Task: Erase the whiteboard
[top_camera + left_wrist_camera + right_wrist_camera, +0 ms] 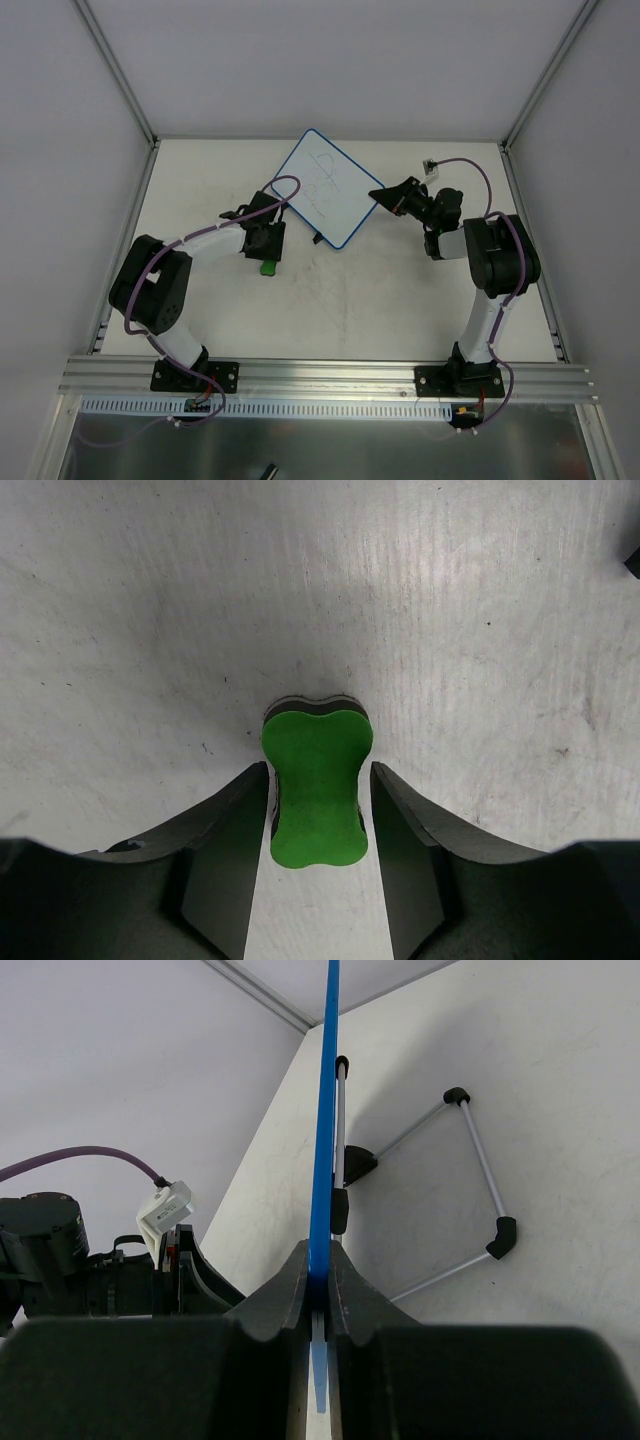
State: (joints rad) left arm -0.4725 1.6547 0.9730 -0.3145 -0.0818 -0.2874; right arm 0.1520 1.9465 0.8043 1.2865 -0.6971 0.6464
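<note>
Risks, left side first: the green peanut-shaped foam eraser [316,810] is pinched only at its narrow waist, near the fingertips. Foam is soft, so I'd expect it to twist or squirt out once it's pressed hard on the board. It also has to travel up and right to reach the board, and a low path could clip the board's near edge.

Right side: the small white rectangular whiteboard [322,195] is held only by its thin blue rim [327,1110] at one corner. Wiping pressure far from that corner would lever it. The likely failures are the rim slipping in the jaws or the board swinging away under the eraser. The dark scribbles [325,175] sit toward the far end, which is the worst place for leverage.

Left gripper [320,772]: partly closed, with fingers against both flanks of the eraser as far as the wrist view shows. So it's grasping the eraser, which looks to be resting on the scuffed white table [480,630].

Right gripper [320,1252]: clenched tight on the blue rim, with the board edge-on between the fingers.

The whiteboard is at the table's far centre, between the two arms, and looks tilted. The eraser is apart from it and no wipe is under way.
</note>
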